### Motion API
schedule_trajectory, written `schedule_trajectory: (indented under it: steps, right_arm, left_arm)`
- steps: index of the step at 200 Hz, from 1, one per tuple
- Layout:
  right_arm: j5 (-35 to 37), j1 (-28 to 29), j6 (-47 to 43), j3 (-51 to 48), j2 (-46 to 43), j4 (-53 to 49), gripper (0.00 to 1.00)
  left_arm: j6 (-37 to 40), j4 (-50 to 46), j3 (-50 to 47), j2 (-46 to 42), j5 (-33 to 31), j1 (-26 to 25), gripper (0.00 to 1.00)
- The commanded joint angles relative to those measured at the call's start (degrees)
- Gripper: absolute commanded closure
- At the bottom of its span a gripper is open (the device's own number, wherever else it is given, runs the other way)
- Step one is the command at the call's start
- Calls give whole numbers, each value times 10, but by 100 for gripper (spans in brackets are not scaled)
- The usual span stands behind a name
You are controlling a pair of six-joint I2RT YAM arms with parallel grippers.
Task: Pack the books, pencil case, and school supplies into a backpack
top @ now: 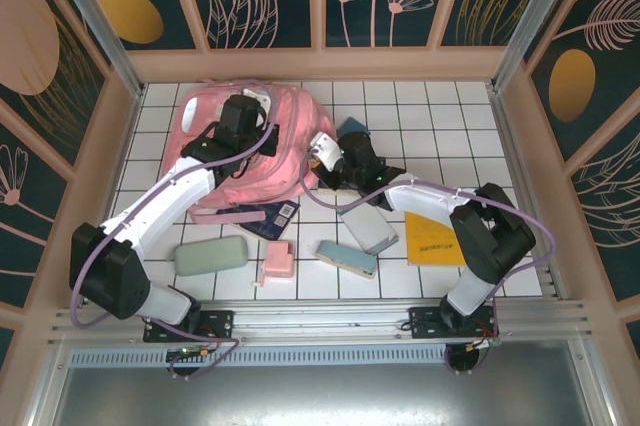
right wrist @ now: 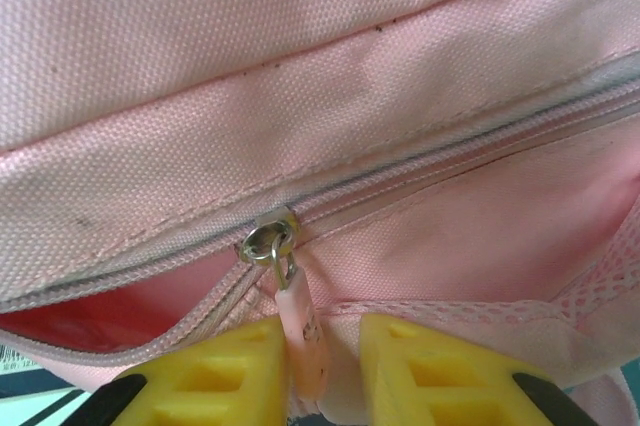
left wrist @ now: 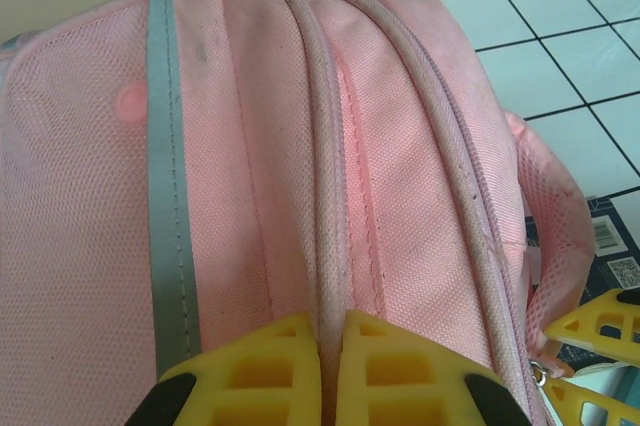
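The right gripper (right wrist: 325, 351) straddles the pink zipper pull (right wrist: 298, 311) (its yellow fingers slightly apart) on the backpack (right wrist: 300, 66), whose zipper (right wrist: 450, 151) gapes at left

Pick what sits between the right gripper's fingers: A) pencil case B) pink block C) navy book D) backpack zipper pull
D: the right wrist view shows the pink zipper pull of the backpack hanging between the right gripper fingers.

Pink fabric backpack (top: 293, 116) back-L; navy flat book (top: 270, 219) poss. under its front edge; soft sage pouch (top: 210, 257) nearer, front-L.
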Motion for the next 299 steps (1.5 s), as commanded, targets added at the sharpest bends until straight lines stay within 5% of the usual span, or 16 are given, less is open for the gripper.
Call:
schedule_trajectory:
  steps: [1,59,79,102,231,299]
  right_arm:
    - [14,0,3,9,1,36,72]
    - [52,4,-14,37,28,16,69]
    - [53,3,-19,53,37,6,78]
    - [79,2,-31,77,54,-22,100]
    - [58,-53,-107,166,15,-134,100]
    - [125,-74,-167,234,53,-121,100]
  left_arm:
    - [6,52,2,-39,29,-6,100]
    - [7,57,-3,-43,40,-6,100]
    - [7,59,-6,-44,45,-6,100]
    - [11,60,-8,-45,43,-6,100]
    - [34,56,-6,-16,50,-13,100]
    - [58,56,-5,-5,49,-28,100]
